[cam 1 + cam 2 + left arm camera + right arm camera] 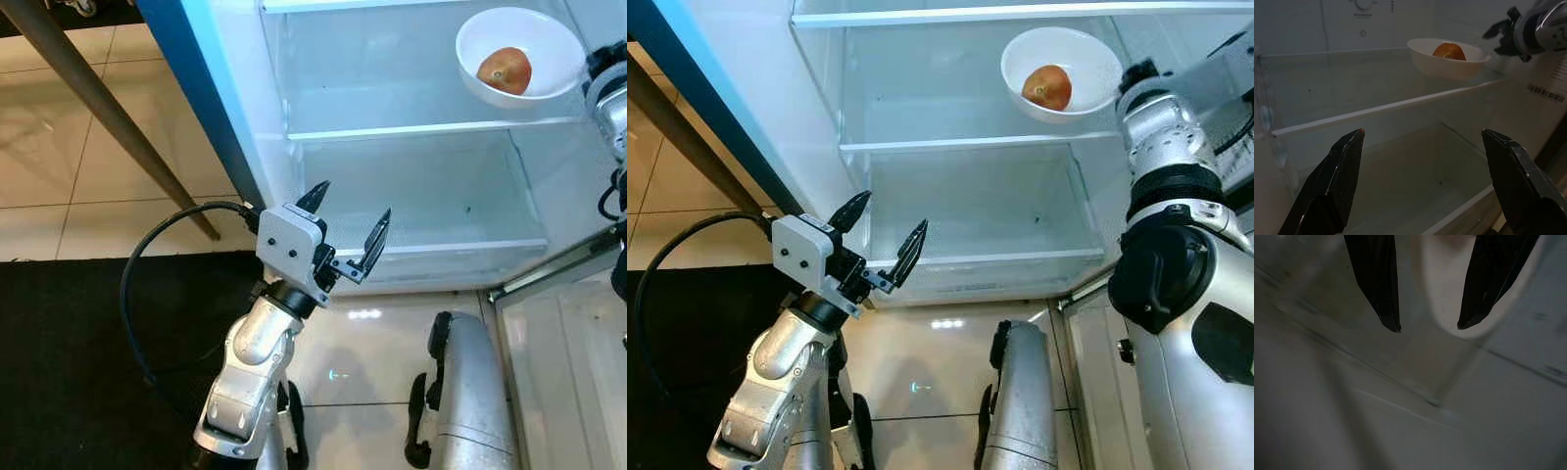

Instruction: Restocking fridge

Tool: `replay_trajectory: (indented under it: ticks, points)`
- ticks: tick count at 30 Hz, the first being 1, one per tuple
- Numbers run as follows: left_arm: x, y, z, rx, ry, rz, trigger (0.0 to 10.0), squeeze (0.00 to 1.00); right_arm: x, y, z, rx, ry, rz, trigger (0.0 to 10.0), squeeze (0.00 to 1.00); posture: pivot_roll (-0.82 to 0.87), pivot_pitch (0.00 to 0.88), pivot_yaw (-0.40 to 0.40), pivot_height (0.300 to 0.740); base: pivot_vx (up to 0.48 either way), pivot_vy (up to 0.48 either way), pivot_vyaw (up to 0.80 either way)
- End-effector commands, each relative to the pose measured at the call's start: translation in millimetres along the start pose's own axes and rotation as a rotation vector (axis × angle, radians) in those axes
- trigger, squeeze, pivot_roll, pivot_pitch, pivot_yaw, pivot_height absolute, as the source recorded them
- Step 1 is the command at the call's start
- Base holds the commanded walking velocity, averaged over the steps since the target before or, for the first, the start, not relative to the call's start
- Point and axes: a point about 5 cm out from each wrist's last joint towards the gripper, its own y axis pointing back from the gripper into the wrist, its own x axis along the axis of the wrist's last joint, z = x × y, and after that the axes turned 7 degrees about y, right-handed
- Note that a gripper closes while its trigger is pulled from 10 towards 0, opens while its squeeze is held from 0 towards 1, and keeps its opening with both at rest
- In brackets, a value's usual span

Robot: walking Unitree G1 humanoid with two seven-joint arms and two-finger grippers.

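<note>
The fridge [411,176] stands open, and a white bowl [549,39] holding an apple [505,70] sits on the glass shelf [392,128], toward its right end. The right gripper [1427,325] is up beside that bowl, fingers parted and empty (the bowl's rim shows pale between them). The left gripper [348,230] hovers low before the bottom compartment, fingers wide apart and empty, well left of the bowl. The right arm is clearly nearer; the bowl lies just ahead of its fingers.

Location: home kitchen. I face an open fridge [245,59] with glass shelves [421,127], standing on a glossy tiled floor [59,147] beside a black mat [69,362].
</note>
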Motion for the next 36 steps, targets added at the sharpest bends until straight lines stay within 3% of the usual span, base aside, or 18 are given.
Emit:
replay_trajectory:
  ticks: [1, 7, 16, 26, 30, 36]
  points:
    - [-7.2, 3.4, 1.0, -0.009, 0.001, -0.027, 10.0, 0.0, 14.7, 0.5, -0.5, 0.03, -0.01, 0.048, 10.0, 0.0, 0.09, 0.344, 0.065, 0.504, 0.0, 0.0, 0.0]
    - [-8.1, 1.2, 1.5, -0.018, 0.003, -0.023, 10.0, 0.0, 17.2, 1.2, -1.5, 0.068, 0.007, 0.045, 10.0, 0.0, 0.08, 0.338, 0.065, 0.504, 0.0, 0.0, 0.0]
    - [-8.9, -0.9, 0.9, -0.022, 0.004, -0.016, 10.0, 0.0, 1.1, 3.2, 14.9, 0.064, 0.02, -0.025, 10.0, 0.0, 0.07, 0.331, 0.065, 0.504, 0.0, 0.0, 0.0]
    - [-10.8, -5.2, -0.9, -0.029, 0.003, -0.009, 10.0, 0.0, -9.4, 14.6, 15.4, 0.228, 0.064, -0.037, 10.0, 0.0, 0.06, 0.308, 0.066, 0.504, 0.0, 0.0, 0.0]
    - [-11.9, -6.6, -2.7, -0.033, 0.001, -0.006, 10.0, 0.0, -7.5, 30.6, 17.4, 0.343, 0.042, 0.018, 10.0, 0.0, 0.04, 0.298, 0.071, 0.504, 0.0, 0.0, 0.0]
    - [-13.1, -9.4, -2.3, -0.043, 0.002, -0.002, 10.0, 0.0, -16.0, 45.0, 11.7, 0.476, 0.072, 0.001, 10.0, 0.0, 0.04, 0.291, 0.072, 0.504, 0.0, 0.0, 0.0]
